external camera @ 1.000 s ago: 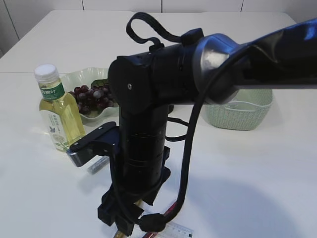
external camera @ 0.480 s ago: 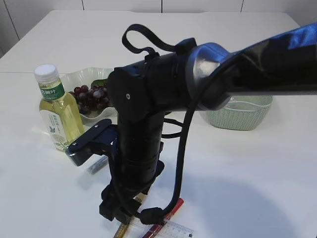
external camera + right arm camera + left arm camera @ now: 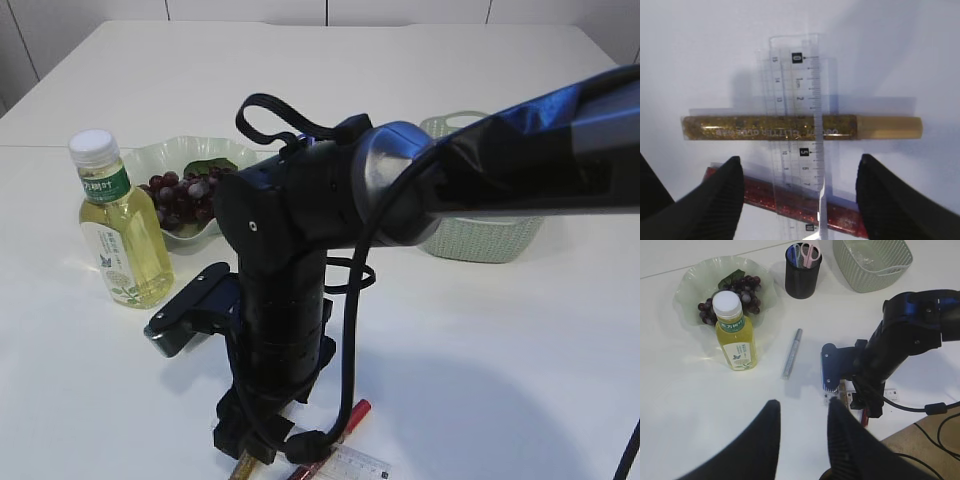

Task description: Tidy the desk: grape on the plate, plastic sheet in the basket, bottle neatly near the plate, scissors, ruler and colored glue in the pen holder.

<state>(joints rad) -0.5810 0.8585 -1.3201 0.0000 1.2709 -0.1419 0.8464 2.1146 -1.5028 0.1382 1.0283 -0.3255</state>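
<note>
Under your right gripper (image 3: 797, 200) the clear ruler (image 3: 799, 135) lies across the gold glue stick (image 3: 790, 127) and the red glue stick (image 3: 790, 202), all flat on the counter (image 3: 700, 60); its fingers stand released, spread on either side of the ruler, touching nothing. A silver glue stick (image 3: 791, 353) lies apart, near the bottle (image 3: 735, 335). Grapes (image 3: 735, 290) sit on the plate (image 3: 690, 280), scissors (image 3: 805, 252) stand in the pen holder (image 3: 802, 275), beside the basket (image 3: 872, 265). Your left gripper (image 3: 802, 440) hangs released, empty.
</note>
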